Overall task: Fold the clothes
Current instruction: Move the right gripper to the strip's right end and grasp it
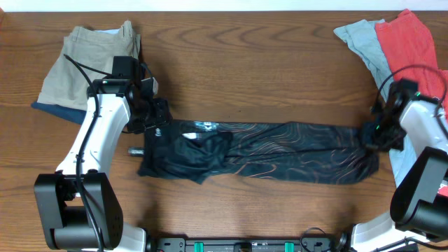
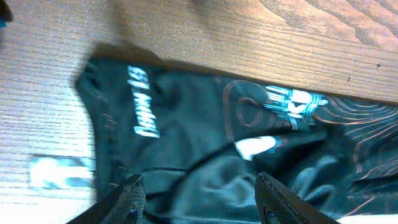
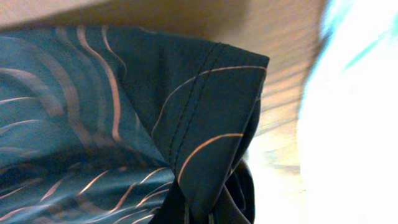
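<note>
The black jersey with orange contour lines lies stretched in a long band across the middle of the table. Its left end is rumpled and shows white logos. My left gripper hangs over that left end. In the left wrist view its fingers are spread open above the fabric and hold nothing. My right gripper is at the jersey's right end. In the right wrist view the hemmed corner bunches into the jaws, which appear shut on it.
Khaki shorts lie on a navy garment at the back left. A grey T-shirt and a red T-shirt lie at the back right. Pale cloth lies under the right arm.
</note>
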{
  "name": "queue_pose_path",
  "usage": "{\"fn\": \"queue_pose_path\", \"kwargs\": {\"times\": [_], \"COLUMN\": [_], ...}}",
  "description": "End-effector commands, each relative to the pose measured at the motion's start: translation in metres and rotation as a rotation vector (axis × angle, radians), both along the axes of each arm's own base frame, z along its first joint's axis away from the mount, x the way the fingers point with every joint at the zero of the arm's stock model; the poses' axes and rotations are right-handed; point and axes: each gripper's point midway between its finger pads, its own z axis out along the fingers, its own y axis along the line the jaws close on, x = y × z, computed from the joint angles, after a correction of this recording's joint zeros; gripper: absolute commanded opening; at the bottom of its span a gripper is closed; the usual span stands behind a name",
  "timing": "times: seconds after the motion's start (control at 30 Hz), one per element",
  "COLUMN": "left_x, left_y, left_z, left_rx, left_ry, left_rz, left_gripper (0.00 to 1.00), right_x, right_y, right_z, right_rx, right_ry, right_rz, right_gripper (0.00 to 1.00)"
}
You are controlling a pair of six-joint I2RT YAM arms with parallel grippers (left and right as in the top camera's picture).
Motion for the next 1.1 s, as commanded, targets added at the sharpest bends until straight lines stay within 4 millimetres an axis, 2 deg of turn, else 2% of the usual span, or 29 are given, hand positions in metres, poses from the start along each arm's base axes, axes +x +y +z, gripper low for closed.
{"fn": "queue_pose_path", "kwargs": {"times": [0.0,0.17,0.4,0.57,0.93,1.07], "left_x": [-0.001,-0.001,-0.001,-0.001,-0.001,-0.001], "left_y": [0.003,0.003,0.003,0.003,0.003,0.003], "left_z": [0.001,0.001,0.001,0.001,0.001,0.001], "left_rx": [0.01,0.009,0.009,0.009,0.01,0.009], "left_ry": [-0.002,-0.002,-0.002,-0.002,-0.002,-0.002], "left_rz": [0.008,0.008,0.008,0.008,0.008,0.008], "left_gripper": [0.59,0.59,0.59,0.59,0.59,0.6], "right_x": [0.017,0.026,0.038,0.032,0.015,0.011], "right_y": [-0.004,0.034,0.119,0.169,0.255,0.272], "right_z": [0.022,0.025,0.029,0.027,0.025,0.025], "right_rx": [-0.009,0.096,0.271,0.303,0.315,0.322], "right_ry": [-0.053,-0.066,-0.094,-0.072,-0.076,-0.088], "right_rz": [-0.033,0.034,0.171,0.269,0.452,0.487], "right_gripper": [0.01,0.01,0.01,0.01,0.03,0.07]}}
